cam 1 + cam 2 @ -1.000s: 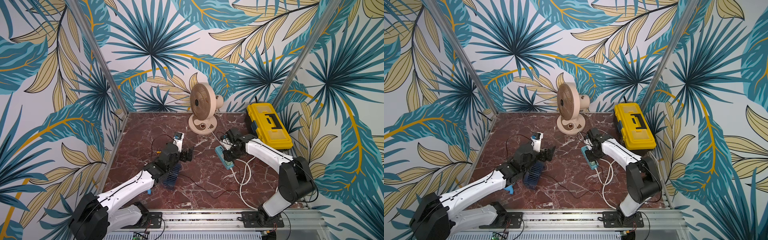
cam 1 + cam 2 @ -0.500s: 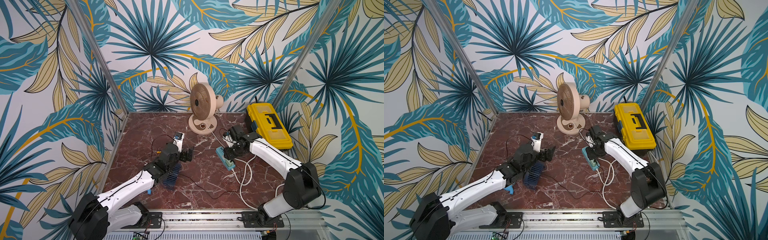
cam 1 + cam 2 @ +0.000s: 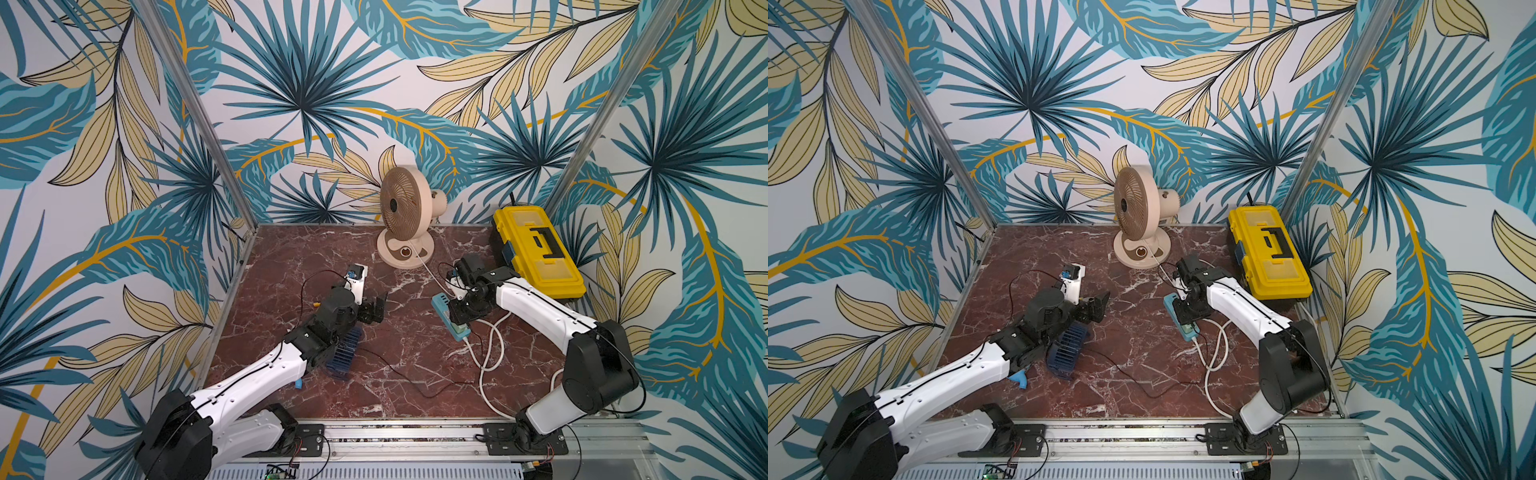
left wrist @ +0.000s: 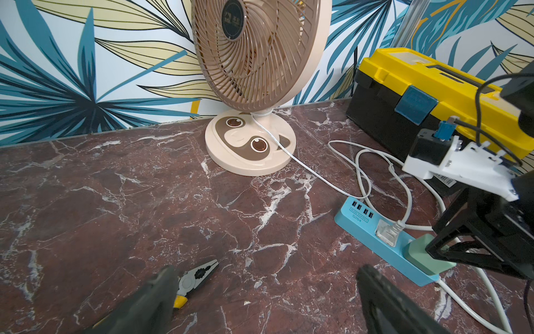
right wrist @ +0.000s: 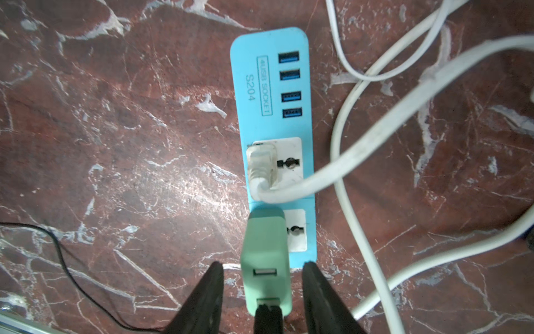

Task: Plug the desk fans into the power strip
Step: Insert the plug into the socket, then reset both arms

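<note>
**Top views:** in both, the power strip (image 3: 439, 302) is half covered by the right gripper (image 3: 460, 316). You only get the strip's two ends, and neither the sockets nor the jaws can be read. One desk fan (image 3: 405, 208) stands past the strip's far end and one yellow toolbox (image 3: 538, 249) beside it. The left gripper (image 3: 376, 309) is well apart from the strip, spread wide and empty.

**Left wrist:** this adds one white plug (image 4: 387, 231) seated in the strip. One green adapter (image 4: 422, 251) sits just beside it, partly behind the right arm's black frame. One pair of pliers (image 4: 199, 274) lies well apart from the strip, handles cut off by a blurred finger.

**Right wrist:** the strip shows four USB ports and two socket faces. The plug is in the face nearest the ports, the adapter in the other. The right jaws straddle the adapter with a gap on both sides, released. The white cords (image 5: 404, 102) overlap and run out of frame, so you can't trace the plug to the fan.
</note>
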Controlling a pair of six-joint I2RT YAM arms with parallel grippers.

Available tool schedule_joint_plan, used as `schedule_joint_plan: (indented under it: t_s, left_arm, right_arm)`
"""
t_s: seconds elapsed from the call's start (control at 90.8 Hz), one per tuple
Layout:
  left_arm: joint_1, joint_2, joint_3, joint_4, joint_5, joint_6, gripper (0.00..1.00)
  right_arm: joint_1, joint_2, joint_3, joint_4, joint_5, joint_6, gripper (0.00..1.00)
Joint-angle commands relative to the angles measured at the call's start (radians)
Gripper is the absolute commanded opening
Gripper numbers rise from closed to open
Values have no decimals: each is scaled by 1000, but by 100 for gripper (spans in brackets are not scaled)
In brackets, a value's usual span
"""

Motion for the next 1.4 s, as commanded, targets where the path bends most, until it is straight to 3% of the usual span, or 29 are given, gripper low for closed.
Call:
schedule_joint_plan:
  t_s: [0.0,0.297,0.716,1.091,1.388]
  left_arm:
    - [2,-20,-19,17,-7,11,100]
    - [1,-18,-20,18,-4,12,100]
    - [-7,-51,-27,25,25,19,100]
    - [-84,-204,-28,-16,-10,50,100]
    - [-103,-383,-4,-115,15,16,100]
  right_arm:
    - [3,23,-18,-20,6,5,42]
    - [8,32,-9,-17,11,14,39]
    - [8,-127,54,-51,16,78,62]
    - [9,-458,16,-34,-40,140,99]
    - [9,-768,-102,31,-155,185,100]
